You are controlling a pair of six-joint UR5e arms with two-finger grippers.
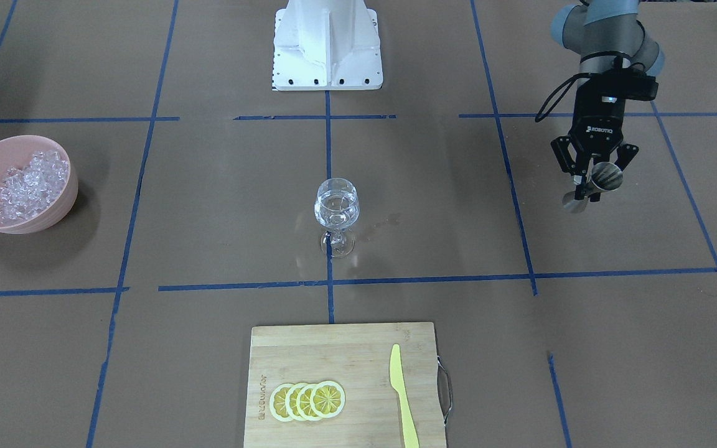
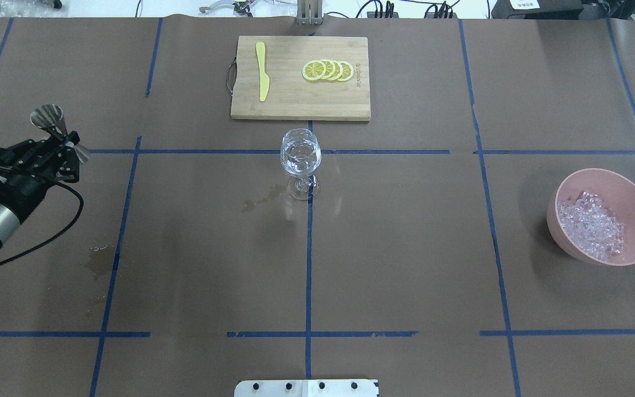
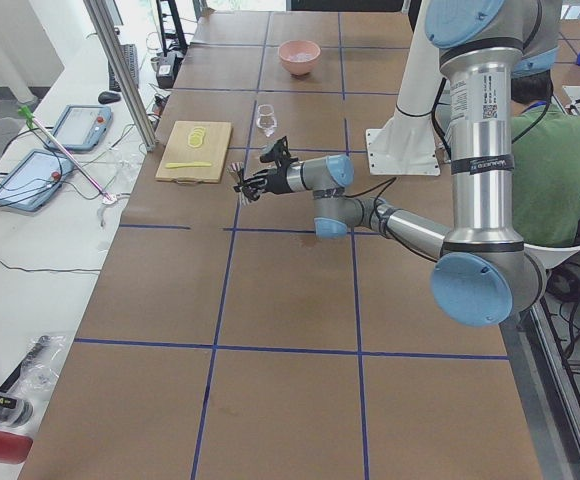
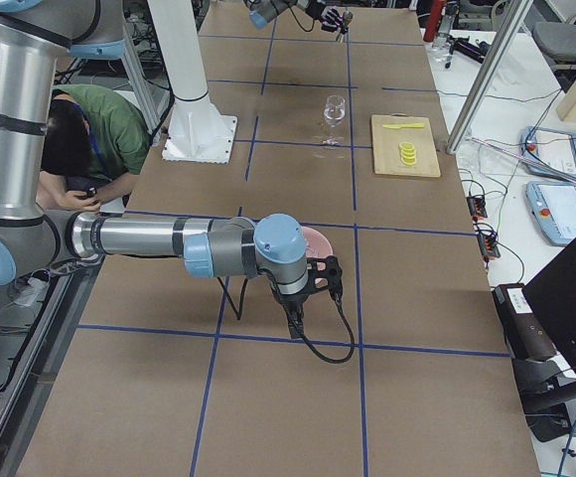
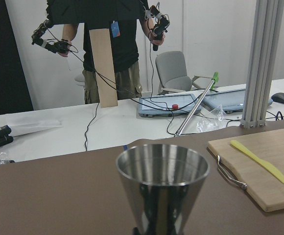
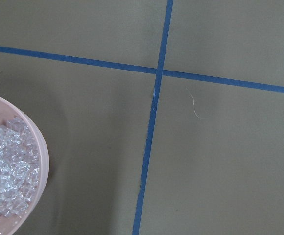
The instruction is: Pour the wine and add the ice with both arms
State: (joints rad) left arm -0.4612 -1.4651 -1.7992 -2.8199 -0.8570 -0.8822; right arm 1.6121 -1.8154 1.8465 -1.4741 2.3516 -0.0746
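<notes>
The wine glass (image 2: 300,157) stands upright at the middle of the worktop (image 2: 405,275), where I judge either arm can reach it. It seems to hold some clear liquid.

The ice (image 2: 590,226) is heaped in one pink bowl (image 2: 634,198) out at 3 to 4 o'clock from the glass, on the right arm's side. The right hand (image 4: 293,320) hangs just beside that bowl. It shows only in the side view, so I cannot tell if it is open or closed.

At 9 o'clock and well apart, the left hand (image 2: 58,149) is clamped on the waist of one steel jigger (image 2: 47,117). The jigger is carried off the worktop and about upright in the wrist view, I'd guess to keep anything in it from spilling.

At 12 o'clock lies one bamboo board (image 2: 295,105), carrying four overlapping lemon slices (image 2: 328,70) and one yellow knife (image 2: 263,71).
</notes>
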